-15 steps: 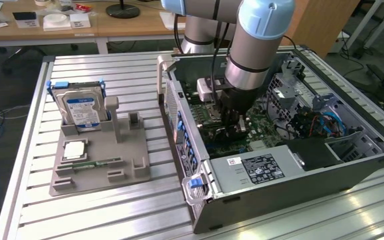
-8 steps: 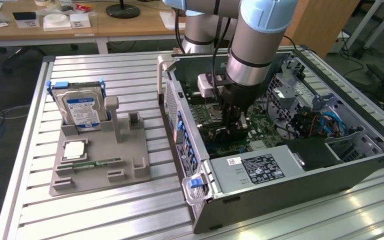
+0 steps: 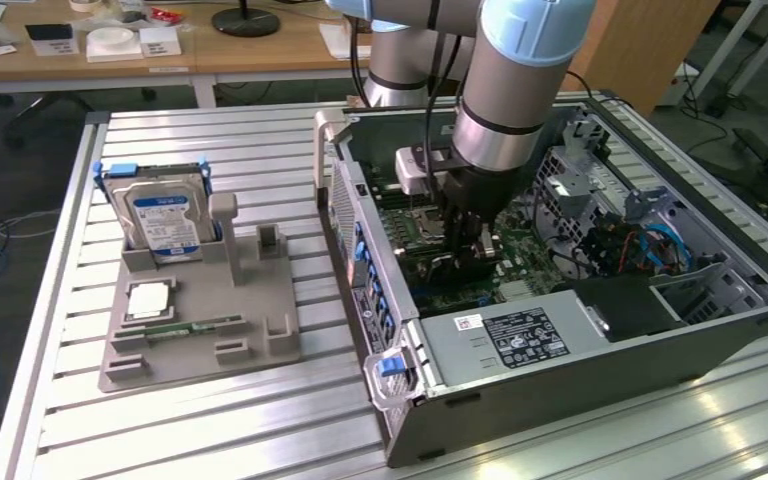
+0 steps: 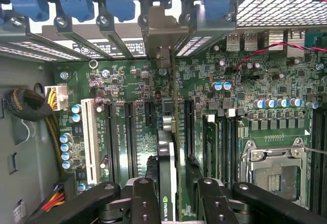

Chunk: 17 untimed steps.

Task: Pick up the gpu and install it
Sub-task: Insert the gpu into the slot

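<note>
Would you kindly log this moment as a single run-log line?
gripper: part open around gpu | gpu: edge-on, upright over motherboard slots | site: inside open computer case | hard drive: in holder

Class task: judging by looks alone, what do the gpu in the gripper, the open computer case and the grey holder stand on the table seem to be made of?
gpu: green circuit board seen edge-on, probably fibreglass laminate, with a dark, likely plastic face.
computer case: sheet metal, matt grey, with perforated panels.
holder stand: dull, uniformly grey, likely moulded or printed plastic.
The gripper looks like black metal or plastic.
</note>
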### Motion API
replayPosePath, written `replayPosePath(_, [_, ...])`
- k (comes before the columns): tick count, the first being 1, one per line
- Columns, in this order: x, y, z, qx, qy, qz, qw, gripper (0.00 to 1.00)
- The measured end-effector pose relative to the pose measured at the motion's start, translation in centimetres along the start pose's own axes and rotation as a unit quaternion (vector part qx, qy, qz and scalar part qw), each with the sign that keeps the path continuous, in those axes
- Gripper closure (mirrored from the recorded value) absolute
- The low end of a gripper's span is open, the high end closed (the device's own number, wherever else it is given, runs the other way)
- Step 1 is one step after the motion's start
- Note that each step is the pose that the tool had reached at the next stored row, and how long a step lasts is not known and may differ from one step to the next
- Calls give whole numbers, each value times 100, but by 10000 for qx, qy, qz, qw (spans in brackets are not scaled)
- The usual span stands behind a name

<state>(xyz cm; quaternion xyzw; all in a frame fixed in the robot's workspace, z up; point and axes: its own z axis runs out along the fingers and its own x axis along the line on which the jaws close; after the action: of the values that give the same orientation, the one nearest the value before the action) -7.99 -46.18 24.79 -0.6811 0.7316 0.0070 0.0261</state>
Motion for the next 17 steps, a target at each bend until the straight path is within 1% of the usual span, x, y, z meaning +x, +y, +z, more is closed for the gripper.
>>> replayPosePath(3, [0, 0, 0, 0, 1, 0, 10000, 65])
replayPosePath(4, [2, 0, -2, -1, 6, -1, 10000, 66])
replayPosePath(5, [2, 0, -2, -1, 4, -1, 10000, 72])
replayPosePath(6, [1, 0, -3, -1, 3, 0, 10000, 73])
replayPosePath(17, [1, 4, 2, 2, 1, -1, 10000, 73])
